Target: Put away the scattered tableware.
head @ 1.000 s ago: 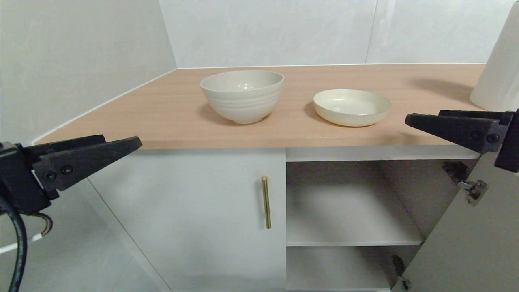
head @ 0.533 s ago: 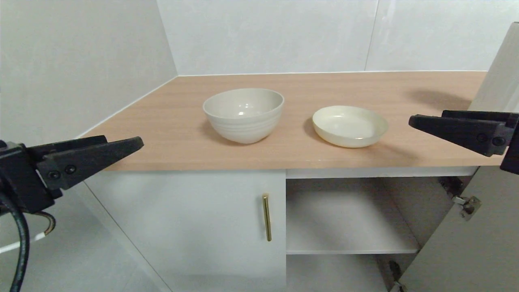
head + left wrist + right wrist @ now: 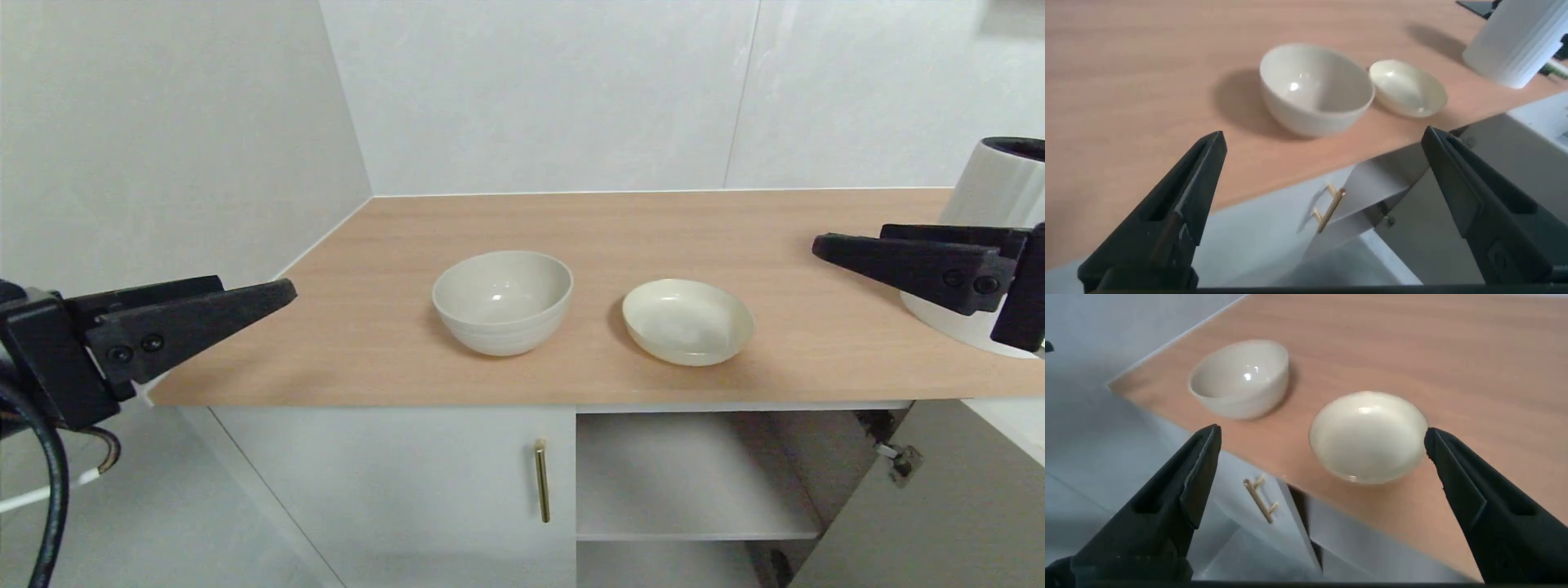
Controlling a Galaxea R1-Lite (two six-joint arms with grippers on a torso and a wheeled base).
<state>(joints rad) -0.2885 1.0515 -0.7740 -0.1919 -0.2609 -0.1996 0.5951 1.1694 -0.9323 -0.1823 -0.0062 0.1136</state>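
A cylinder (image 3: 992,184), perhaps a jar, is partly hidden by the right gripper (image 3: 851,238), spread wide and empty like the left gripper (image 3: 255,287); bowl (image 3: 502,306) and dish (image 3: 687,322) are seen between.

The white canister (image 3: 992,184) at the table's (image 3: 367,343) right end is cut by the picture's right edge, and the right tool (image 3: 849,239) hides part of its near side; the open cupboard door (image 3: 939,523) runs off the lower right corner; the lower compartment (image 3: 653,563) is cut by the bottom edge, its depth too dim to tell.
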